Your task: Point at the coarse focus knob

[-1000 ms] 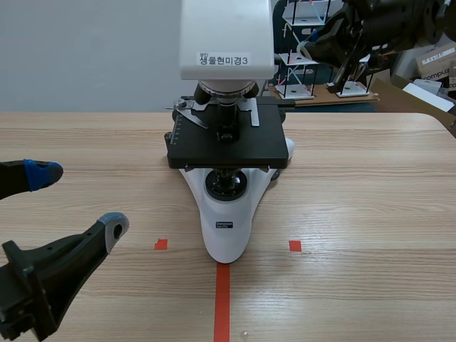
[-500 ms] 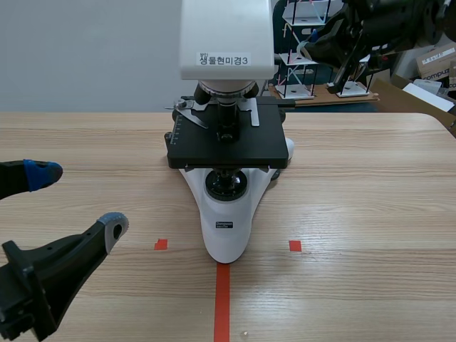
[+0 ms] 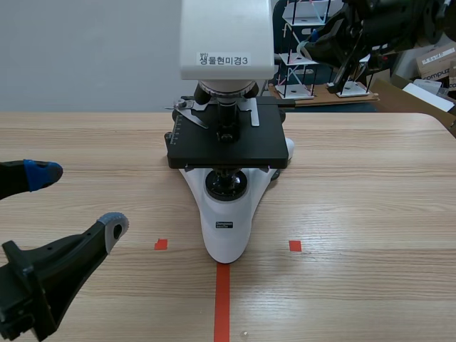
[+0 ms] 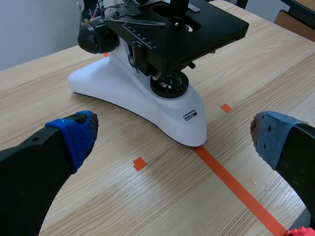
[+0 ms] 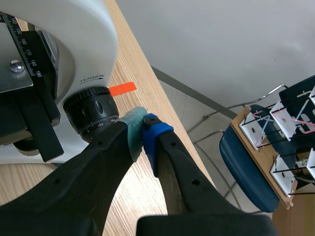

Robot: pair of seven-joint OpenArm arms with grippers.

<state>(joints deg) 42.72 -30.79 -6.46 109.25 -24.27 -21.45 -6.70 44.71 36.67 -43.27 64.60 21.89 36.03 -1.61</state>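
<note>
Pointing w/ right claw (image 5: pixel 142 129), pinched closed for one narrow tip, at black ribbed round knob (image 5: pixel 93 115) at its 10 o'clock, w/ left claw (image 3: pixel 78 199) wide, idle.

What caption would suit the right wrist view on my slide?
Right tool, shut, its tip close beside the black knurled knob on the white microscope side.
</note>
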